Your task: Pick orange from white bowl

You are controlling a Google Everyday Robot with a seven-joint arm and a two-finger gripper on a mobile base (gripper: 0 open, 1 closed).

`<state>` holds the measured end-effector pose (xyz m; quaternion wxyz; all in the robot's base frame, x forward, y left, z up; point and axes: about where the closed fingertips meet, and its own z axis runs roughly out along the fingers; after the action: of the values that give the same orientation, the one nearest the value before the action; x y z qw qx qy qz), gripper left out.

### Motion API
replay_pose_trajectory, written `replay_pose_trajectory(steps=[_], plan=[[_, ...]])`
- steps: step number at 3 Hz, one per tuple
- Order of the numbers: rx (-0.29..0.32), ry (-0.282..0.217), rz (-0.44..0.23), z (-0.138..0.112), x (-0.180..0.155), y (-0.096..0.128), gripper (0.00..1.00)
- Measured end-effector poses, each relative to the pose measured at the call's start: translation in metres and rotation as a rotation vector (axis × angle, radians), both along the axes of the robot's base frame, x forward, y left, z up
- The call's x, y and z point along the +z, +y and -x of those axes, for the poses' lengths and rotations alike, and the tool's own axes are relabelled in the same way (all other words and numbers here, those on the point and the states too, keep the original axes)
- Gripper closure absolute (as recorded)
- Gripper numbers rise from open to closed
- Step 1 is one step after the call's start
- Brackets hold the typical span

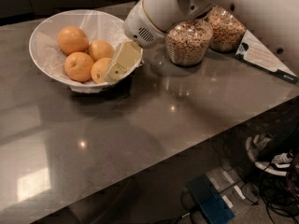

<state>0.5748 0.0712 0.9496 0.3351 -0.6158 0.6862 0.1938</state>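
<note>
Several oranges lie in the white bowl (39,41) at the back left of the grey table. The one at the front right (99,70) is partly covered by my gripper (114,73). The others sit at the back (72,39), in the middle (101,49) and at the front left (78,66). My gripper is cream-coloured and reaches down over the bowl's right rim from the white arm (159,10). Its tip is right beside the front-right orange. Whether it touches the fruit does not show.
Two glass jars of cereal (189,41) (225,27) stand just right of the arm. A printed card (261,57) lies at the back right. The table's edge runs diagonally at the right, with cables, a shoe (280,162) and a blue box (210,202) on the floor below.
</note>
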Motion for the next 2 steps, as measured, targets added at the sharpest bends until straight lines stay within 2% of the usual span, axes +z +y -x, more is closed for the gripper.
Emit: replay_pose_trajectory(steps=[2], plan=[[-0.002, -0.002, -0.015, -0.0065, -0.0028, 0.0073, 0.0]])
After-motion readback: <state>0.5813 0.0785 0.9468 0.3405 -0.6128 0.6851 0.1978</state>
